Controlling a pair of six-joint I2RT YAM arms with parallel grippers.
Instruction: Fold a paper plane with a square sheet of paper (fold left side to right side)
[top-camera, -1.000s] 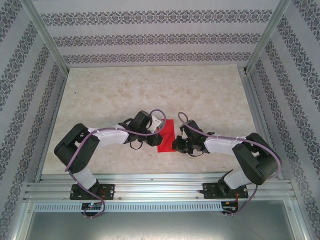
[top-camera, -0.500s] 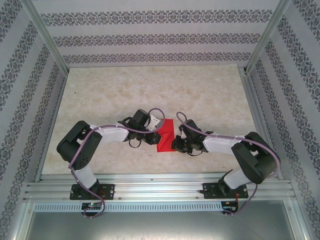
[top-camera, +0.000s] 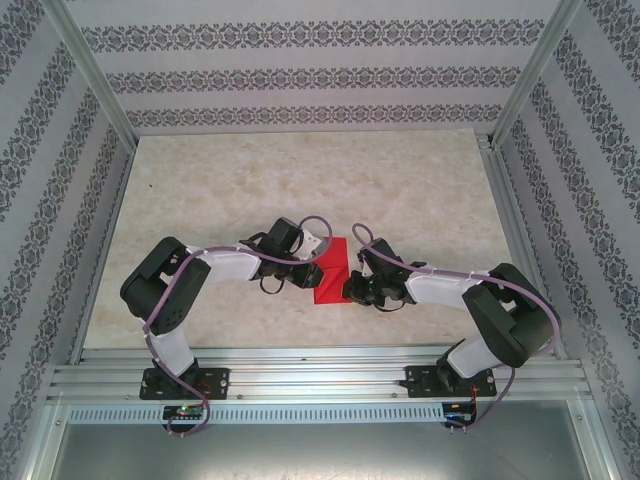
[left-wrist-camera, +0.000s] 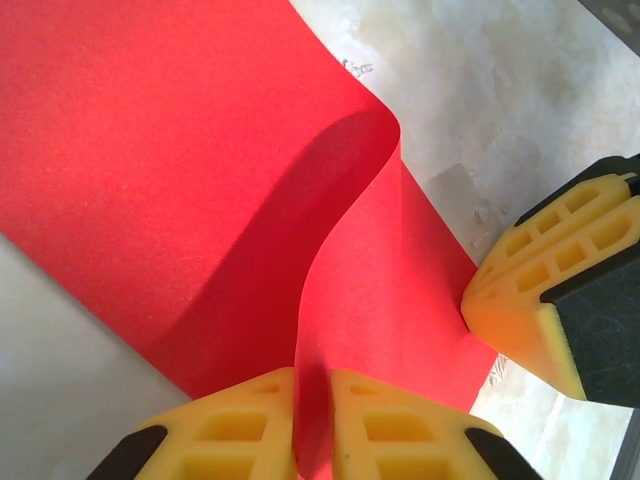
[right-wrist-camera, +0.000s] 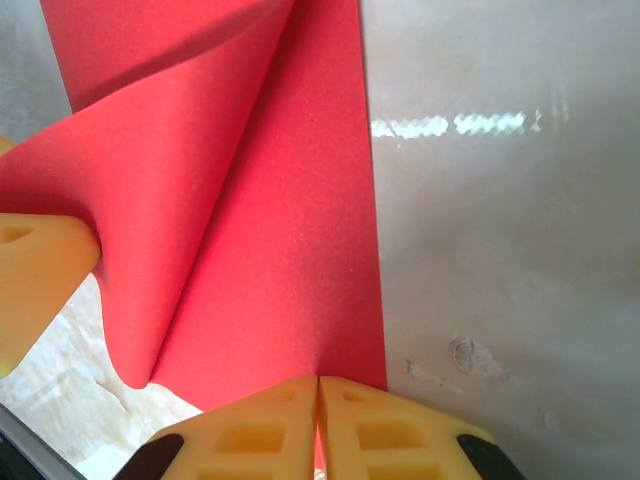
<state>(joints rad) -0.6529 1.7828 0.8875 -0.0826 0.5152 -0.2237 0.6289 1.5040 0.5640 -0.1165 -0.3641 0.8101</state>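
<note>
The square sheet of paper (top-camera: 335, 262) is bright red and lies mid-table, partly folded over, between my two grippers. My left gripper (top-camera: 312, 270) reaches in from the left. In the left wrist view, the paper (left-wrist-camera: 150, 150) curls up in a loop and its raised edge stands pinched in the left gripper (left-wrist-camera: 313, 385). My right gripper (top-camera: 348, 290) comes from the right. Its fingers are pressed together on the paper's near edge (right-wrist-camera: 270, 250), seen at the right gripper (right-wrist-camera: 319, 385). Each wrist view shows a yellow finger of the other gripper beside the sheet.
The table (top-camera: 250, 180) has a pale marbled top with bare room on all sides of the paper. Metal rails (top-camera: 320, 375) run along the near edge. Patterned walls and slanted frame posts (top-camera: 90, 75) close in the sides and back.
The left arm's elbow has shifted slightly to the right and its wrist has edged closer to the paper. The right arm and the sheet have barely moved.
</note>
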